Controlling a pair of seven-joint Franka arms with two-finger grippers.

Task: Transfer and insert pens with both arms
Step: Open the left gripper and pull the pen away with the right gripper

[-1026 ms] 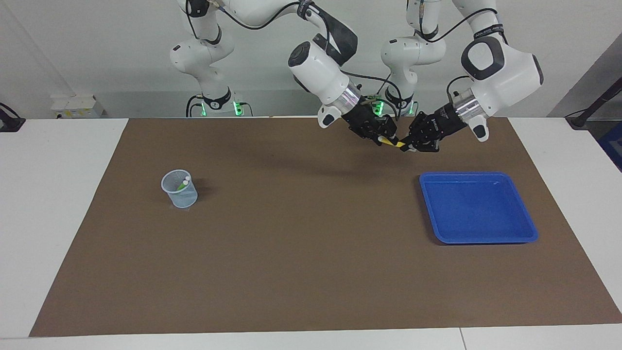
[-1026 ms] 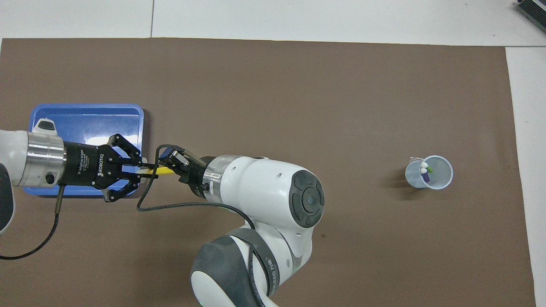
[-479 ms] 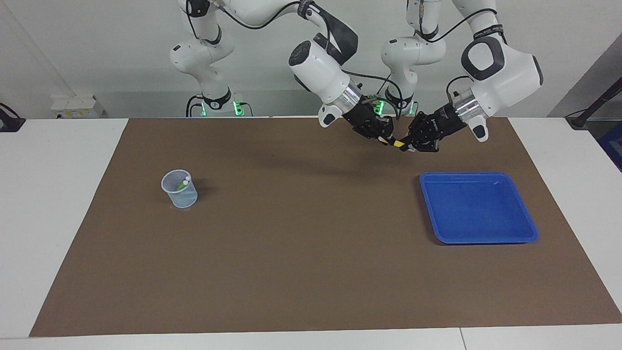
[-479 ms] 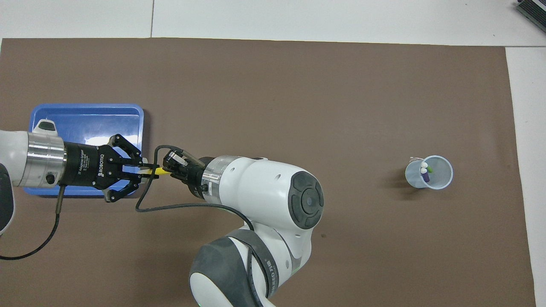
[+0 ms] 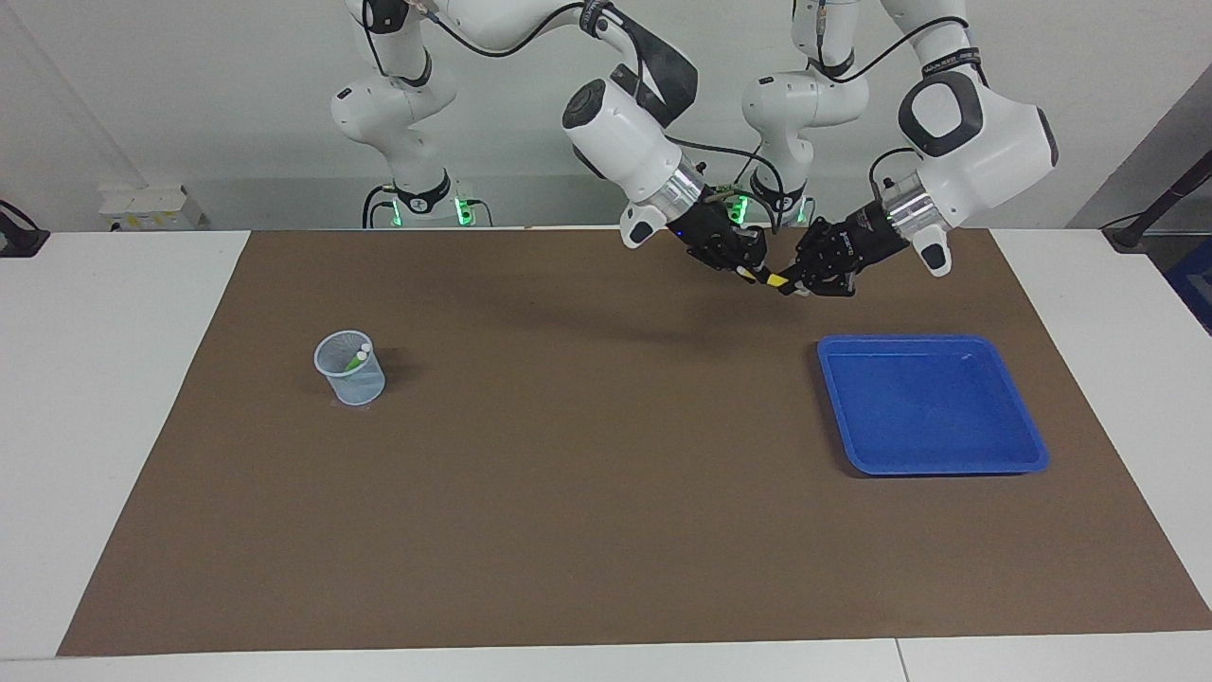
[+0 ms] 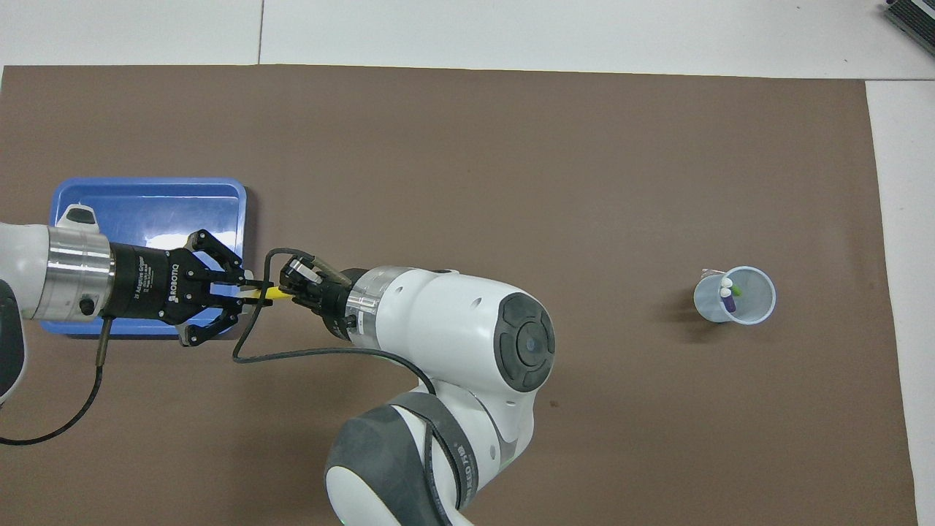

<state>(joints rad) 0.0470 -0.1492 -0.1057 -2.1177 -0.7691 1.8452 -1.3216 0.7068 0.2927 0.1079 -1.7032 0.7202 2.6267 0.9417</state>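
Handover in mid-air: yellow pen (image 6: 269,293) is hanging level between the 2 grippers, up over the brown mat (image 5: 587,493), just off the corner of the blue tray (image 5: 1027,453) that is nearer to the robots. Left gripper (image 6: 248,291) is coming in over the tray's edge and is pinching 1 end of the yellow pen, fingertips meeting on it while the outer links are splaying out. Right gripper (image 5: 751,273) is reaching across from the right arm's base and is clamping the pen's other end, fingers closed on it. So both grippers are gripping the same pen at once, tips almost touching each other.

Green pen (image 6: 736,291) and purple pen (image 6: 728,302) are standing tilted in the pale mesh cup (image 5: 349,369), pale cap ends up, toward the right arm's end of the table and well apart from the grippers. Tray is sitting toward the left arm's end, nothing showing inside it except reflections. White table (image 5: 114,398) is showing around the mat.
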